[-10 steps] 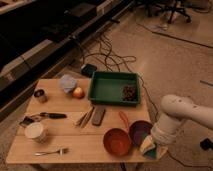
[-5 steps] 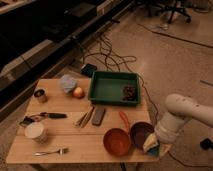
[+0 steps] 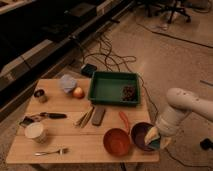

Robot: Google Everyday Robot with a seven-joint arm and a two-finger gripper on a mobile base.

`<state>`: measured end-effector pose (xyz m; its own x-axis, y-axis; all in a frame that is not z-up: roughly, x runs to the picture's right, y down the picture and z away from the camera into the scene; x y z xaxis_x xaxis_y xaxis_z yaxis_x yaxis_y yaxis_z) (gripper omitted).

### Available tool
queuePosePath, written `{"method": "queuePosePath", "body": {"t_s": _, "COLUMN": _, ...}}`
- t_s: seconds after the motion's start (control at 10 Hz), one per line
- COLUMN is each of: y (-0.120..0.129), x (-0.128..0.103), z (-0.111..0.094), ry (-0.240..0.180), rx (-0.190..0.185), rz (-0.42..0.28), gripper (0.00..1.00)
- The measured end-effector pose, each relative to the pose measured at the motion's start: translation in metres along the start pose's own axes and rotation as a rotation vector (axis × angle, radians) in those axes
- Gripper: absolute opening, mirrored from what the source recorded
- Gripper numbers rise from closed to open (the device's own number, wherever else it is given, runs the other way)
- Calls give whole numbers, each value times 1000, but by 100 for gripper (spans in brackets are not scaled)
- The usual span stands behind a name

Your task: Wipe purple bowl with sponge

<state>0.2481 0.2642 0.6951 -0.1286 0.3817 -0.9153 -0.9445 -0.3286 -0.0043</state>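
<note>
Here we go: the gripper [image 3: 156,136] has come in over the last second. It was hanging off the purple bowl's [image 3: 139,136] near-right side, out by the corner of the surface [image 3: 80,137]. Now it sits right at the bowl's right rim. The sponge [image 3: 151,134] has travelled with it. Its pale yellow face now lies over the right inner edge of the purple bowl, with the green layer trailing on the side away from the bowl's centre. The jaws look clenched on the sponge, judging by how it rides along with the tip of the arm [image 3: 182,102].

What does that mean? The approach looks finished and the wiping itself is opening up. Sponge and bowl look to be touching at the rim, though I cannot tell how hard it presses. Only the right edge is covered. The centre and the left half of the purple bowl still show bare, so most of the wipe lies ahead.

The purple bowl itself has shifted slightly to the right and nearer. The orange bowl [image 3: 116,142] stays just beside its left side, close enough to be nudged if the wipe shoves the purple bowl that way. The green tray [image 3: 92,90] sits well apart, beyond the purple bowl's far side, and out of play.
</note>
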Motion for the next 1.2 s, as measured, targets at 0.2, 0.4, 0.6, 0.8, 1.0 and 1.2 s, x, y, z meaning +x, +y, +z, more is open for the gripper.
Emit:
{"method": "queuePosePath", "body": {"t_s": 0.2, "y": 1, "x": -7, "z": 0, "ry": 5, "rx": -13, "rz": -8, "gripper": 0}}
{"method": "queuePosePath", "body": {"t_s": 0.4, "y": 13, "x": -8, "z": 0, "ry": 4, "rx": -11, "rz": -44, "gripper": 0}}
{"method": "queuePosePath", "body": {"t_s": 0.6, "y": 33, "x": -9, "z": -2, "ry": -1, "rx": -1, "rz": -86, "gripper": 0}}
{"method": "queuePosePath", "body": {"t_s": 0.8, "y": 54, "x": -7, "z": -1, "ry": 0, "rx": 15, "rz": -124, "gripper": 0}}
{"method": "queuePosePath", "body": {"t_s": 1.0, "y": 63, "x": -3, "z": 4, "ry": 12, "rx": 20, "rz": -146, "gripper": 0}}
{"method": "queuePosePath", "body": {"t_s": 1.2, "y": 71, "x": 11, "z": 15, "ry": 34, "rx": 28, "rz": -175, "gripper": 0}}
